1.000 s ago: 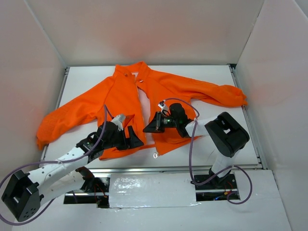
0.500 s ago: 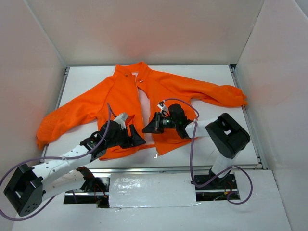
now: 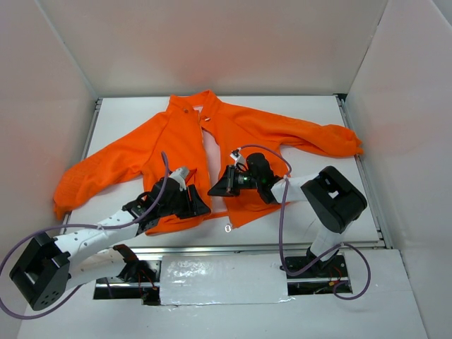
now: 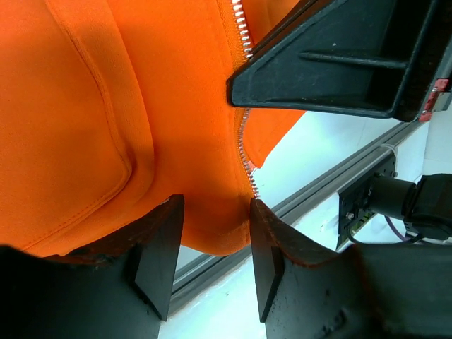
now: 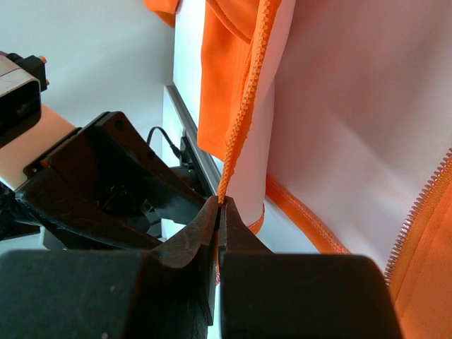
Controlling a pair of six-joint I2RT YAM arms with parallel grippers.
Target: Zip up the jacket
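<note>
The bright orange jacket [image 3: 176,141] lies open, front up, on the white table, collar at the far side. My left gripper [image 3: 200,205] is at the bottom hem of the jacket's left panel. In the left wrist view its jaws [image 4: 212,254] stand apart, with the hem [image 4: 205,226] bulging between them beside the zipper teeth [image 4: 245,141]. My right gripper [image 3: 215,189] is shut on the orange zipper edge [image 5: 247,92] of the same panel and holds it lifted [image 5: 219,208], with the pale lining [image 5: 367,106] showing. The two grippers are close together.
White walls enclose the table on three sides. A metal rail [image 3: 282,247] runs along the near edge. A small white ring [image 3: 228,227] lies by the hem. The purple cable [image 3: 281,212] loops over the right arm. The sleeves spread left [image 3: 78,180] and right [image 3: 332,138].
My left gripper has slid right along the bottom hem toward the zipper edge. The right gripper has barely moved and keeps its hold.
</note>
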